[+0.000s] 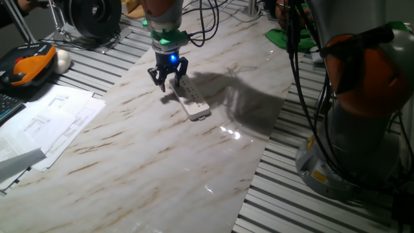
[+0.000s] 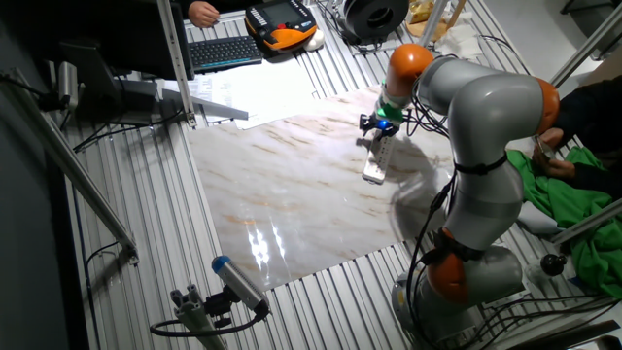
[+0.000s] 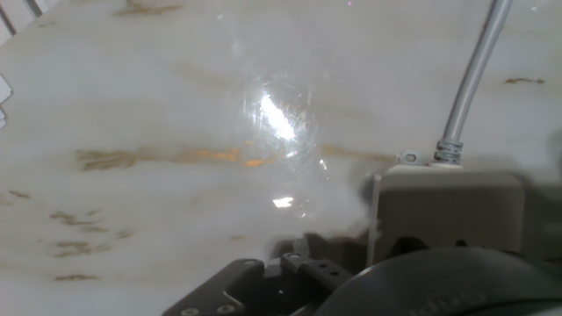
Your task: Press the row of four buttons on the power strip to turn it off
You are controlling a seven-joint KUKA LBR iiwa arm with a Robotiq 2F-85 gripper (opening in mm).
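Hovering low over the marble-patterned board (image 1: 162, 162), the gripper (image 1: 167, 79) hangs fingers-down at one end of the power strip (image 1: 192, 98). Blue light glows on the gripper body, green ring above it. In one fixed view the two dark fingers (image 1: 156, 76) stand apart with a gap between the tips, so the hand is partly spread and holds nothing. Tips sit right at the strip's near end; contact cannot be told.

Strip lies flat on the board, running away from the fingers and toward the camera in that view. The row of four buttons (image 1: 187, 91) shows only as faint marks along the top face; too small to tell apart.

The other fixed view: gripper (image 2: 378, 126) over the strip (image 2: 378, 161), strip extending from beneath the hand toward the board's middle.

Hand view: strip's end (image 3: 448, 211) just ahead and to the right, thin cord (image 3: 474, 75) leaving it up and away. Dark gripper parts fill the lower edge, blurred.

Off to the side of the hand: paper sheets (image 1: 45, 123), an orange-and-black handset (image 1: 29, 65), a keyboard (image 2: 224, 51).
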